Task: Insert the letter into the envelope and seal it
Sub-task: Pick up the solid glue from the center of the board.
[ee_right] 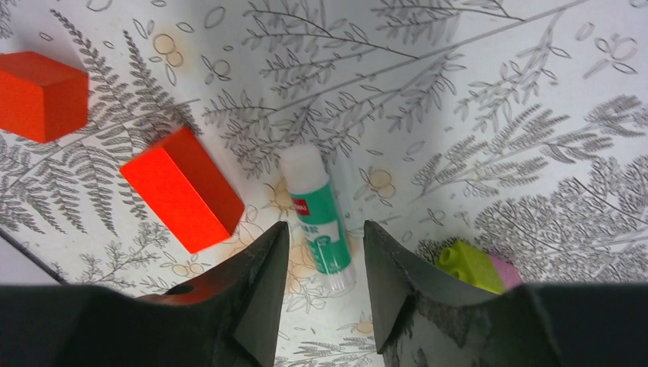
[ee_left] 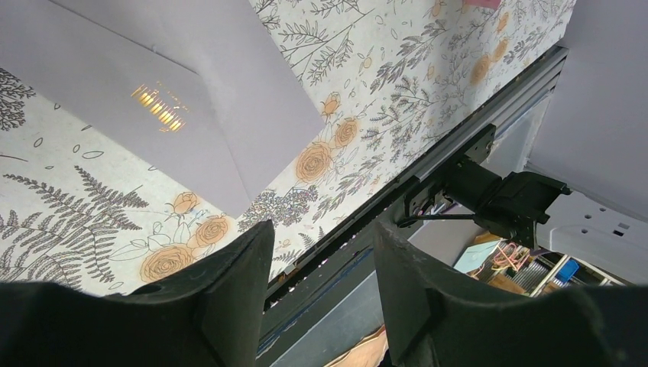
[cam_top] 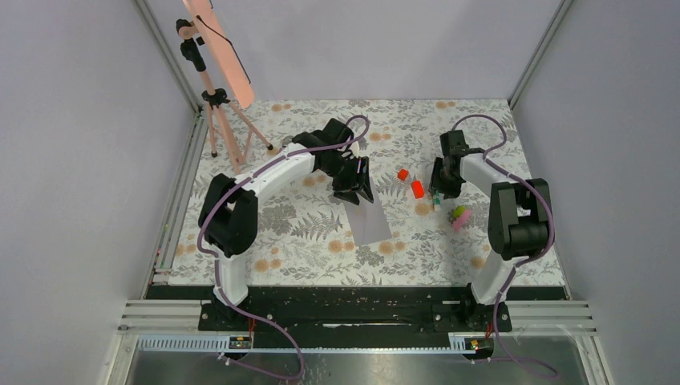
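Envelope (cam_top: 371, 218): a flat, matte grey-lilac paper rectangle, lying on the surface near the middle. Its far end is under my left pincer. The left wrist view shows two seams that meet at an angle on it and a small patch of orange glare.
Left pincer (ee_left: 321, 237): black fingers apart, nothing between them.
Right pincer (ee_right: 325, 233): fingers apart on either side of the glue stick's near end. I cannot tell whether they touch it.
Glue stick (ee_right: 315, 222): a smooth cylinder lying flat, with a white cap and a green label. I cannot read the small red mark on it.
Red blocks (ee_right: 183, 187): two plain, sharp-edged blocks between the envelope and the glue stick.
Green and pink brick (ee_right: 474, 264): studded, just beside the right pincer.
Surface (cam_top: 305, 228): pale, printed with grey ferns and orange flowers.
Tripod (cam_top: 224, 132): at the far left corner.
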Controlling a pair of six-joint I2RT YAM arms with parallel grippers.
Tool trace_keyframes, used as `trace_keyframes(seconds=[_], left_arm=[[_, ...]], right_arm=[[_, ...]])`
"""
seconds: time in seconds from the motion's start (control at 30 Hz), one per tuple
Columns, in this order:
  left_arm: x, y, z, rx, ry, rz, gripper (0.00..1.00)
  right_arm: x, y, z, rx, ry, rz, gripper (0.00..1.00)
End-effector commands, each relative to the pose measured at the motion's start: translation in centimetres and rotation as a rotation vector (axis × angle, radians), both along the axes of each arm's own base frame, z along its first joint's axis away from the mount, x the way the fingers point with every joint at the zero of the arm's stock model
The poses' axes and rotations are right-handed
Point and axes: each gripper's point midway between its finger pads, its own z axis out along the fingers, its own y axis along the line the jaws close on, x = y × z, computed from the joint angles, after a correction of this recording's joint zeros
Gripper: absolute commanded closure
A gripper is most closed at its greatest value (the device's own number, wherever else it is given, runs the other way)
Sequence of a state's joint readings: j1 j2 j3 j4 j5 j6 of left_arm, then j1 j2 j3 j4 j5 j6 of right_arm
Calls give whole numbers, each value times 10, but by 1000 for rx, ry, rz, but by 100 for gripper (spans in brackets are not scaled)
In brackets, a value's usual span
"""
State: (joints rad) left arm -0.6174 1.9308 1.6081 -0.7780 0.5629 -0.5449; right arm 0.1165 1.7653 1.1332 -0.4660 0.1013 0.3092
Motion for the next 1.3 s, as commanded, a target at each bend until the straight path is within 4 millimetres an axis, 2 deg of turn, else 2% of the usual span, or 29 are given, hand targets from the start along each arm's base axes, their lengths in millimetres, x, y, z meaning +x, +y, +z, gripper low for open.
trace_keyframes(seconds=[0.0, 0.17, 0.43, 0.53, 0.6, 0.77, 0.87, 1.0, 1.13, 1.2, 1.27], left_arm=[[5, -1, 10, -17, -45, 5, 48], [4, 0, 9, -16, -42, 4, 48], [2, 1, 8, -17, -32, 4, 48], [0, 1, 7, -17, -25, -1, 48], [0, 1, 7, -17, -26, -2, 48], [2, -1, 4, -20, -25, -4, 48], [2, -3, 4, -27, -18, -7, 48], [1, -3, 4, -37, -16, -10, 48], [1, -5, 4, -41, -11, -14, 48], [2, -7, 5, -47, -10, -16, 48], [3, -8, 8, -55, -12, -18, 48]], right_arm=[[3, 7, 2, 36, 57, 39, 53], [-4, 19, -4, 96, 137, 56, 54], [-8, 25, -2, 124, 194, 89, 54], [-6, 25, -2, 123, 202, 92, 61], [-6, 25, -2, 125, 203, 92, 73], [-11, 37, 1, 192, 191, 113, 81], [-25, 42, 4, 234, 185, 102, 81], [-63, 50, 7, 300, 193, 82, 80], [-103, 55, -6, 313, 238, 84, 79], [-111, 58, -8, 310, 252, 91, 78], [-113, 60, -11, 297, 260, 100, 72]])
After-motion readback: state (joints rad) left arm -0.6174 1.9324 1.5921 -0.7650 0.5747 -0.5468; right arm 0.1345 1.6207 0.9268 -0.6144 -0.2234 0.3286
